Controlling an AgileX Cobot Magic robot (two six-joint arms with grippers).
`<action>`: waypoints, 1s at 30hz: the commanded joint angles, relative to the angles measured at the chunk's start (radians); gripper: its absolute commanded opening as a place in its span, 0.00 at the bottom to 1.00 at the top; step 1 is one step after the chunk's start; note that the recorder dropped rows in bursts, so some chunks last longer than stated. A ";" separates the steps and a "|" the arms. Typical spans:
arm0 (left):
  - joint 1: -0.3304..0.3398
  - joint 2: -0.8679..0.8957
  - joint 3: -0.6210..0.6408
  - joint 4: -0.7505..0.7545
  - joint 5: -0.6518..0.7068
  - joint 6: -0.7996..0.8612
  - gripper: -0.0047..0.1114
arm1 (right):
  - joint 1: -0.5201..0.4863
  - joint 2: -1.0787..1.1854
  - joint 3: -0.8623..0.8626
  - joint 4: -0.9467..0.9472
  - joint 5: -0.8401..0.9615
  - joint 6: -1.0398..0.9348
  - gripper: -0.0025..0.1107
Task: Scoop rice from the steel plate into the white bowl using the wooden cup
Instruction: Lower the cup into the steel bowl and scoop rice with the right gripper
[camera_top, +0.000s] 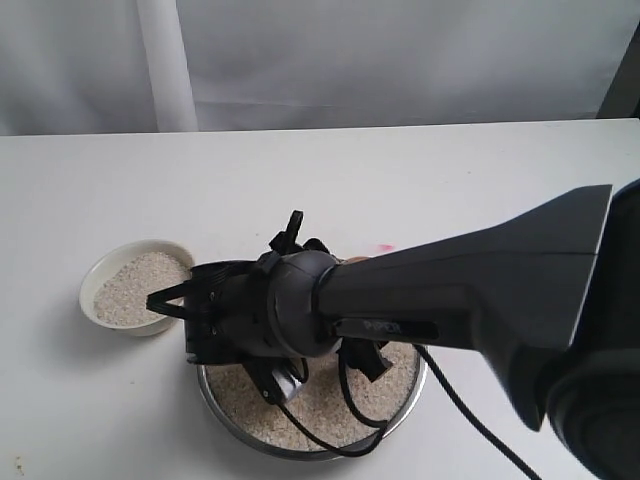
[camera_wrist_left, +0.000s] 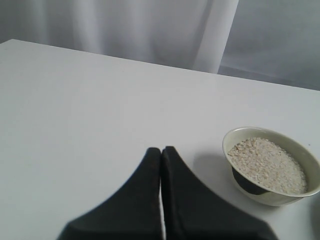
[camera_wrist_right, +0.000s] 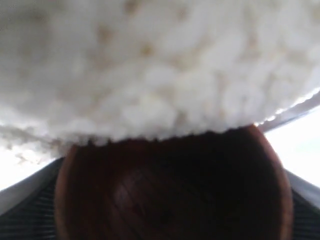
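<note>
Right wrist view blurred, right hand (camera_wrist_right: 165, 214) grasping wooden cup (camera_wrist_right: 172, 185) at rice (camera_wrist_right: 150, 65), left hand (camera_wrist_left: 161, 167) clenched.

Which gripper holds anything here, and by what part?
The right gripper clamps the wooden cup by its outer sides, mouth toward the rice. The left gripper is shut on nothing.

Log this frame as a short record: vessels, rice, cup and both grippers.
white bowl: on the table beside the steel plate, partly filled with rice
steel plate: rice spread across it, right arm above it
wooden cup: held in the right gripper, mouth against the plate's rice
left gripper: shut, empty, over bare table near the bowl
right gripper: gripping the wooden cup
</note>
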 joint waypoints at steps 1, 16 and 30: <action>-0.006 0.000 -0.004 -0.006 -0.006 -0.002 0.04 | 0.014 -0.005 -0.006 0.035 -0.019 -0.013 0.02; -0.006 0.000 -0.004 -0.006 -0.006 -0.002 0.04 | 0.023 -0.035 -0.006 0.143 -0.055 -0.034 0.02; -0.006 0.000 -0.004 -0.006 -0.006 -0.002 0.04 | 0.023 -0.062 -0.006 0.282 -0.137 -0.034 0.02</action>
